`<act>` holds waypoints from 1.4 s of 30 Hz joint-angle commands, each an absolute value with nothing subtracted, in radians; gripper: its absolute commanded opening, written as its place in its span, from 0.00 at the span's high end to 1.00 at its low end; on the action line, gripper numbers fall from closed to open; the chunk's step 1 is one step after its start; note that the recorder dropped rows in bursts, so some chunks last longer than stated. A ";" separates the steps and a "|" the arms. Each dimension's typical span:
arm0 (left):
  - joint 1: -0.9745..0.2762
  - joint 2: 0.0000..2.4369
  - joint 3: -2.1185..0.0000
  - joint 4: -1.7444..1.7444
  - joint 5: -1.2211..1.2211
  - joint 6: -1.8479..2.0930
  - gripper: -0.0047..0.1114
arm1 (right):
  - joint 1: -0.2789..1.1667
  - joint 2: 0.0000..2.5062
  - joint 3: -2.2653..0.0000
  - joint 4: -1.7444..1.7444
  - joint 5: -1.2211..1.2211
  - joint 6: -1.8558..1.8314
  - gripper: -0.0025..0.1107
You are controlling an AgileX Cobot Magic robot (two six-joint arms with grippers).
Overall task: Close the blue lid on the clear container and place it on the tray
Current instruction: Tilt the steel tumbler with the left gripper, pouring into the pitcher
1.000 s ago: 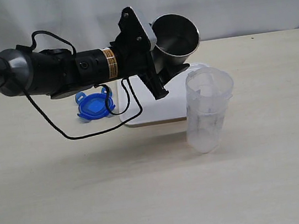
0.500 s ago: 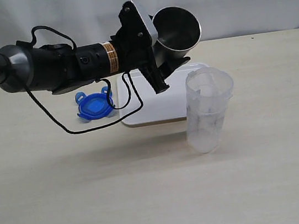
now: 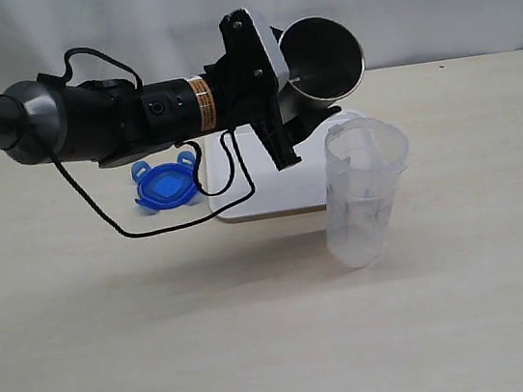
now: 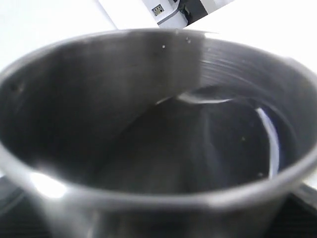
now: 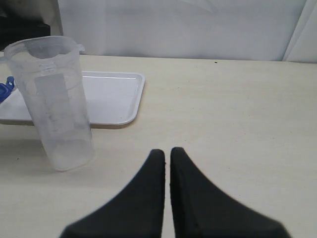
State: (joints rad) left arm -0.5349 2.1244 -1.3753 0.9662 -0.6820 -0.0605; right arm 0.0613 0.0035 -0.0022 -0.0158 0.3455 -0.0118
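The clear container stands upright and uncapped on the table, just in front of the white tray. The blue lid lies flat on the table left of the tray. My left gripper is shut on a grey steel cup, held tipped on its side above and behind the container's rim. That cup's dark inside fills the left wrist view. My right gripper is shut and holds nothing, low over the table to one side of the container, with the tray beyond it. It is outside the exterior view.
A black cable hangs from the left arm down near the lid and the tray's left edge. A white curtain backs the table. A sliver of the blue lid shows behind the container.
My left gripper has carried the steel cup slightly to the right, nearer above the container's rim. The container, the lid and the tray have stayed put.
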 commanded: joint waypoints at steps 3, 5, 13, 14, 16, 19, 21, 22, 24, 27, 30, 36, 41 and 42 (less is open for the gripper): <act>-0.536 2.104 -1.392 0.931 -0.738 -0.028 0.96 | 0.057 0.000 0.000 -0.014 0.346 -0.010 0.94; -0.536 2.104 -1.392 0.931 -0.738 -0.015 0.96 | 0.057 0.000 0.000 -0.014 0.346 -0.010 0.94; -0.536 2.104 -1.392 0.931 -0.738 0.033 0.96 | 0.057 0.000 0.000 -0.014 0.346 -0.010 0.94; -0.536 2.104 -1.392 0.931 -0.738 0.033 0.96 | 0.057 0.000 0.000 -0.014 0.346 -0.010 0.94; -0.536 2.104 -1.392 0.931 -0.738 0.040 0.96 | 0.057 0.000 0.000 -0.014 0.346 -0.010 0.94; -0.536 2.104 -1.392 0.933 -0.738 0.055 0.96 | 0.057 0.000 0.000 -0.014 0.346 -0.010 0.94; -0.536 2.104 -1.392 0.933 -0.738 0.063 0.96 | 0.057 0.000 0.000 -0.014 0.346 -0.010 0.94; -0.536 2.104 -1.392 0.933 -0.738 0.071 0.96 | 0.057 0.000 0.000 -0.014 0.346 -0.010 0.94; -0.536 2.104 -1.392 0.933 -0.738 0.082 0.96 | 0.057 0.000 0.000 -0.014 0.346 -0.010 0.94; -0.536 2.104 -1.392 0.933 -0.738 0.091 0.96 | 0.057 0.000 0.000 -0.014 0.346 -0.010 0.94; -0.536 2.104 -1.392 0.933 -0.738 0.109 0.96 | 0.057 0.000 0.000 -0.014 0.346 -0.010 0.94; -0.536 2.104 -1.392 0.933 -0.738 0.111 0.96 | 0.057 0.000 0.000 -0.014 0.346 -0.010 0.94; -0.536 2.104 -1.392 0.931 -0.738 0.135 0.96 | 0.057 0.000 0.000 -0.014 0.346 -0.010 0.94; -0.536 2.104 -1.392 0.931 -0.736 0.135 0.96 | 0.057 0.000 0.000 -0.014 0.346 -0.010 0.94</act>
State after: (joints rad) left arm -0.5349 2.1244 -1.3753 0.9662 -0.6820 0.1258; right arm 0.0613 0.0035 -0.0022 -0.0158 0.3455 -0.0118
